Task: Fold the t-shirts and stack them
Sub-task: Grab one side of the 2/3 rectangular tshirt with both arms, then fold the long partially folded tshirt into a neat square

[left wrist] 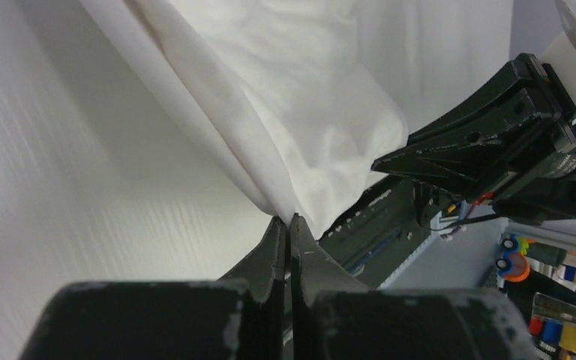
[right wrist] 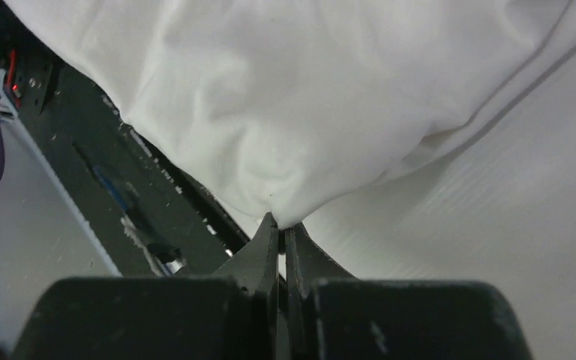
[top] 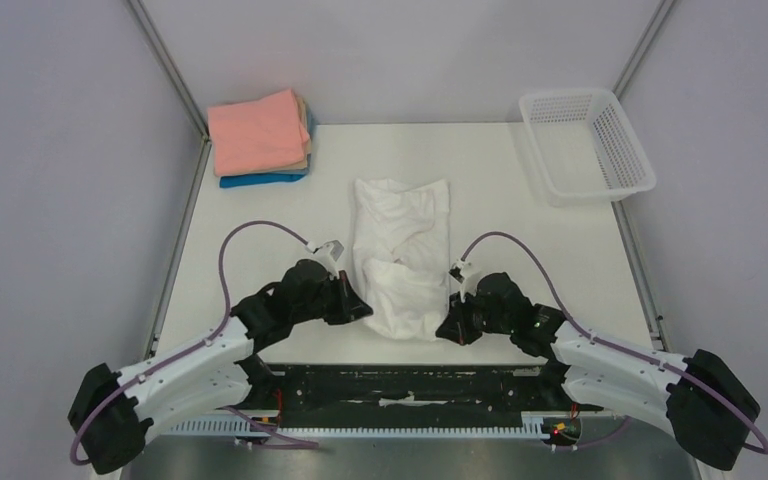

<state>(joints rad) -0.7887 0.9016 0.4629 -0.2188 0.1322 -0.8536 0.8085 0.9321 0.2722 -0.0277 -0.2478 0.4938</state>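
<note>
I've got the left gripper (left wrist: 286,222) pinched tight on the near left corner of the white t-shirt (top: 403,250), and the right gripper (right wrist: 280,219) clamped on its near right corner. The shirt's lying crumpled mid-surface (top: 520,230), and the folded stack (top: 260,135) sits at the far left corner.

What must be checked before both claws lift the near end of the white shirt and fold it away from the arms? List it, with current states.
1. Left claw shut on the near left edge of the white t-shirt: ok.
2. Right claw shut on its near right edge: ok.
3. All cloth layers pinched in each claw: cannot tell.
4. Shirt lying smooth: not ok, it is wrinkled and bunched in the middle.
5. Path toward the far hem free: ok, the folded stack and the basket sit apart at the far corners.
</note>
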